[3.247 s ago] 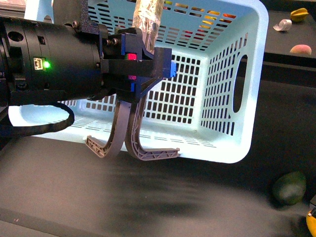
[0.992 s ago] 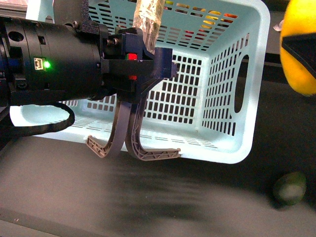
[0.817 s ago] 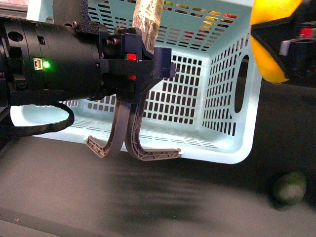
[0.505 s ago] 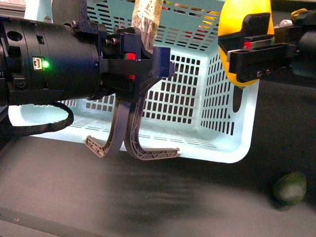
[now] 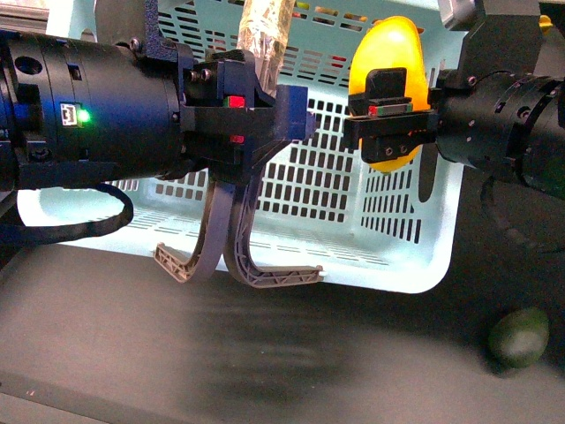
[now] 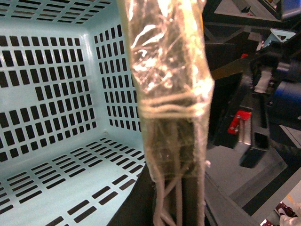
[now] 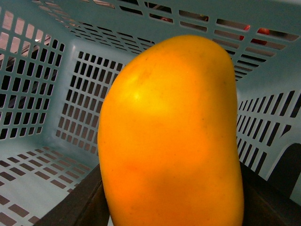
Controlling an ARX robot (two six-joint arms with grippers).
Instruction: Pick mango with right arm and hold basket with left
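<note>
Mango [image 5: 384, 49] picked, clamped in right gripper [image 5: 389, 99] at basket's [image 5: 397, 276] two o'clock; left gripper's [image 5: 237, 265] grasp cannot be told.

Records the left arm [image 5: 88, 115] lying level across the near left, green light lit, with the left gripper [image 5: 265, 44] pointing away and one tape-wrapped finger [image 6: 169, 94] set against the basket [image 5: 388, 238] wall. Cannot confirm from either view whether those jaws are closed. Records the right arm [image 5: 503, 124] reaching in from the right, with the right gripper [image 5: 388, 106] clamped on the mango [image 7: 169, 132], black jaws pressing it from both sides.
</note>
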